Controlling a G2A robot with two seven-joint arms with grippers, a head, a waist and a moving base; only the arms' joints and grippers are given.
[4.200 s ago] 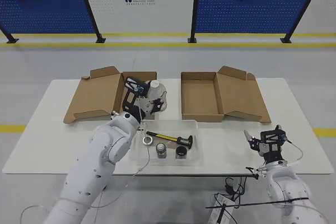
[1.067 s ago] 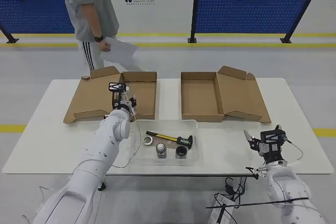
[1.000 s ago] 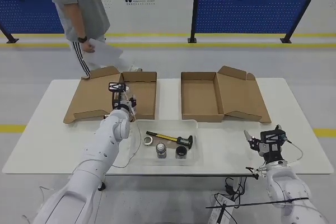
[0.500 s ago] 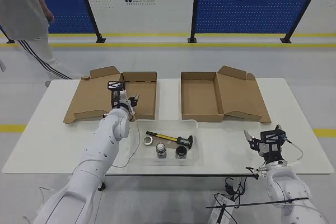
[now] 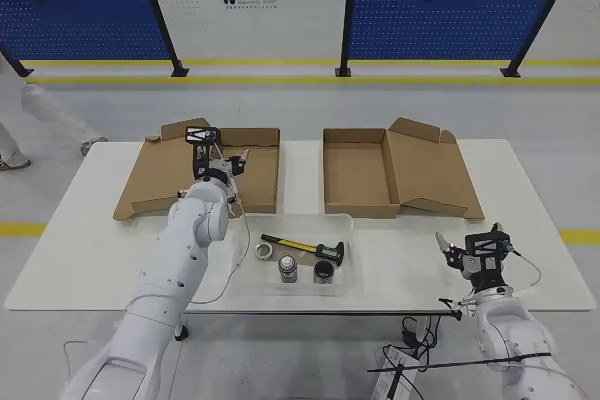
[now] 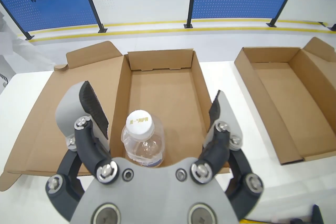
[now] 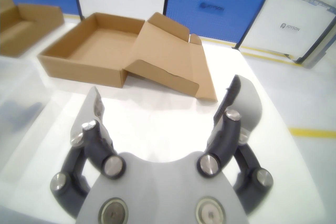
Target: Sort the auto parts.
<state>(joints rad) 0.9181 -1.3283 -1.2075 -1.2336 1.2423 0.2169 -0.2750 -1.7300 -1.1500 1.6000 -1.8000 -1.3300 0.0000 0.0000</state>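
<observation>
A clear plastic bottle point(image 6: 143, 138) with a white cap stands upright in the near corner of the left cardboard box point(image 6: 160, 59). My left gripper point(image 6: 151, 93) hangs open above it, fingers well apart on either side and not touching it. From above, that gripper point(image 5: 227, 163) sits over the left box point(image 5: 260, 150). A clear tray point(image 5: 352, 262) at the table's middle front holds a yellow-handled hammer point(image 5: 300, 245), a metal ring point(image 5: 264, 251), a metal cylinder point(image 5: 288, 268) and a black round part point(image 5: 324, 271). My right gripper point(image 5: 470, 245) point(image 7: 165, 87) is open over bare table at the front right.
A second open cardboard box point(image 5: 355, 175) point(image 7: 99, 41) with nothing inside lies right of the first, its lid point(image 5: 430, 170) folded out to the right. The left box's lid point(image 5: 165, 175) lies flat to its left. White table point(image 5: 80, 250) stretches bare on both sides of the tray.
Four seconds ago my left gripper held the bottle above the left box. It now stands in the box, and the open gripper has drawn back toward the box's left side. The right arm kept still.
</observation>
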